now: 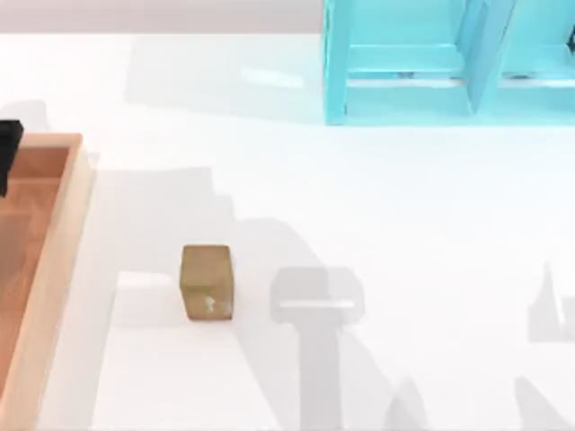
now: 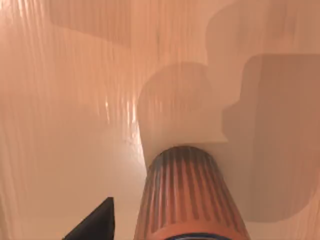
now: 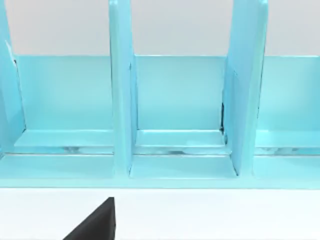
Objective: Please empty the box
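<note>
The box [image 1: 70, 193] sits at the left edge of the table [image 1: 377, 233], cut off by the top view's left border, with its light tan rim wall running along its right side and its orange-brown floor visible inside. A black part of the left arm [image 1: 9, 153] shows at the left border, over the box's far corner. In the left wrist view, the camera looks down onto the orange-brown floor of the box [image 2: 65, 125], where an orange ribbed cylindrical object [image 2: 187, 197] with vertical grooves and a blue band at its near end lies close below the lens; whether the left gripper's fingers are spread or pressed together cannot be told, since a single dark fingertip [image 2: 97, 222] is all that appears. To the right of the box, well apart from its wall, a small tan-brown block [image 1: 207, 282] rests on the white table. Grey shadows fall on the table to the right of the block. At the far right of the table stands a cyan shelf unit [image 1: 404, 63] with upright dividers. The right wrist view faces this shelf unit [image 3: 175, 100] across the white table surface, with three compartments open toward the camera; one dark fingertip [image 3: 97, 222] of the right gripper is visible, and its state cannot be told.
</note>
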Controlling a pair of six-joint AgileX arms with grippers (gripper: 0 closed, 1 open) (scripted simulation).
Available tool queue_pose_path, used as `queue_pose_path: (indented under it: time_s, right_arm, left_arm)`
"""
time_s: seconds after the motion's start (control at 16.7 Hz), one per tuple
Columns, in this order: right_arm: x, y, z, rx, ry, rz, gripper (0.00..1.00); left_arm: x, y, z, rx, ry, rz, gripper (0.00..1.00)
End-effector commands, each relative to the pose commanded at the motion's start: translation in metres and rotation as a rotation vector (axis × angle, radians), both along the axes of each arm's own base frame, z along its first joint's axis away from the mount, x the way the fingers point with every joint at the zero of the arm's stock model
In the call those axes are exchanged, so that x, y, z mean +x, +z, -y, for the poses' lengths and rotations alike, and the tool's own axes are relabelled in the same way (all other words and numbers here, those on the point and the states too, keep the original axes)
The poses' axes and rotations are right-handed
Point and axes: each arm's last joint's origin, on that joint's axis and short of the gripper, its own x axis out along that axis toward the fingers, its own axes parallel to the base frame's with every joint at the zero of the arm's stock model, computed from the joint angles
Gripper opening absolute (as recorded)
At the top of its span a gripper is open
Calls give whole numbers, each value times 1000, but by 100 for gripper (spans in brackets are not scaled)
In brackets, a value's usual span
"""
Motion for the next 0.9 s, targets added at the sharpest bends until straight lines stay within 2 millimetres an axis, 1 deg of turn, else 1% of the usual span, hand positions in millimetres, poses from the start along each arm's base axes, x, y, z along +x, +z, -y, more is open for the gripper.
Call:
queue_pose_path:
  time_s: [0.12,0.3,0.42,0.54,0.72,0.9]
  right_arm:
    - [0,0,0,0,0,0,100]
    - [0,0,0,0,0,0,100]
    - [0,0,0,0,0,0,100]
    - [0,0,0,0,0,0,100]
    - [0,0,0,0,0,0,100]
    - [0,0,0,0,0,0,100]
  left_arm:
    - [-4,-13,0,1,0,1,100]
    - [-23,-22,-1,1,1,3,100]
    - [-31,-29,0,1,0,2,100]
    - [-33,-35,1,0,0,-2,100]
    - [-33,-35,1,0,0,-2,100]
    - [-33,-35,1,0,0,-2,77]
